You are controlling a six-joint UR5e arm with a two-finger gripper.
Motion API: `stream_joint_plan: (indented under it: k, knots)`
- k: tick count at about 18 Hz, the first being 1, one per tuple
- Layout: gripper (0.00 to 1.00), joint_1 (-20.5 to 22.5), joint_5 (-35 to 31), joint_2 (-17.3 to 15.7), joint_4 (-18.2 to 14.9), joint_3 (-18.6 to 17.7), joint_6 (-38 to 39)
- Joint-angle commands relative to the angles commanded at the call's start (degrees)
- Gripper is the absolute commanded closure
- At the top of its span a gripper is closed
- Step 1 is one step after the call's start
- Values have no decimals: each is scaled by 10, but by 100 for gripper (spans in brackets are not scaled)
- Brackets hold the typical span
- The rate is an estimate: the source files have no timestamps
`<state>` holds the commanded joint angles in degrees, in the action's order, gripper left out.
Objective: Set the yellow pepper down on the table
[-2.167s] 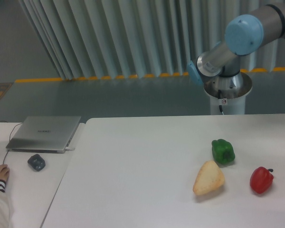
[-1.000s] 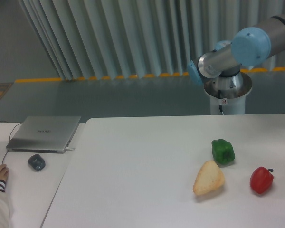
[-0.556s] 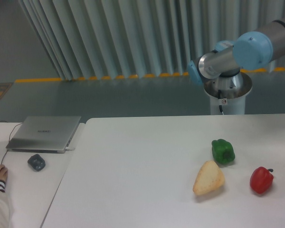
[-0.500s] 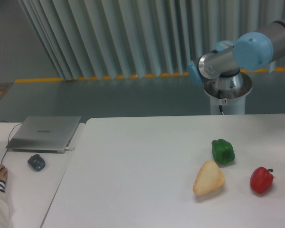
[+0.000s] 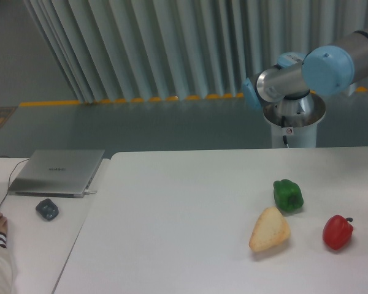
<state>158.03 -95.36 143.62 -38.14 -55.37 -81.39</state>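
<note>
1. The large plain white counter (image 5: 172,233) carries no yellow pepper anywhere in view; the placing looks not yet done.
2. The grey-and-blue robot arm (image 5: 313,67) sits at two o'clock; its end effector is out of frame, so I cannot tell its state.
3. A tan cone-shaped bread lump (image 5: 269,229), glossy green pepper (image 5: 288,195) and red pepper (image 5: 337,232) lie at four o'clock.

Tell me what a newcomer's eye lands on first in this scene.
Three bright foods sit grouped on the right of the white table: a green pepper, a red pepper nearer the front, and a tan bread-like lump to their left. Above and behind, the robot arm with its pale blue joint caps reaches out of frame to the right. No yellow pepper or gripper shows.
</note>
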Motion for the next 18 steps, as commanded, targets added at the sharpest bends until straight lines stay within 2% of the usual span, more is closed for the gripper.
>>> stream_joint_plan:
  k: [4,5,8,11,12,18]
  knots:
    - [0,-1,0,-9,-1,-10,31]
    - [5,-1,1,-14,-2,-14,32]
    - [32,-1,0,-19,-3,-27,34]
    - [42,-1,1,-25,-3,-36,33]
    - [53,-1,0,-27,-3,-37,34]
    - [55,-1,12,-64,-4,-71,53]
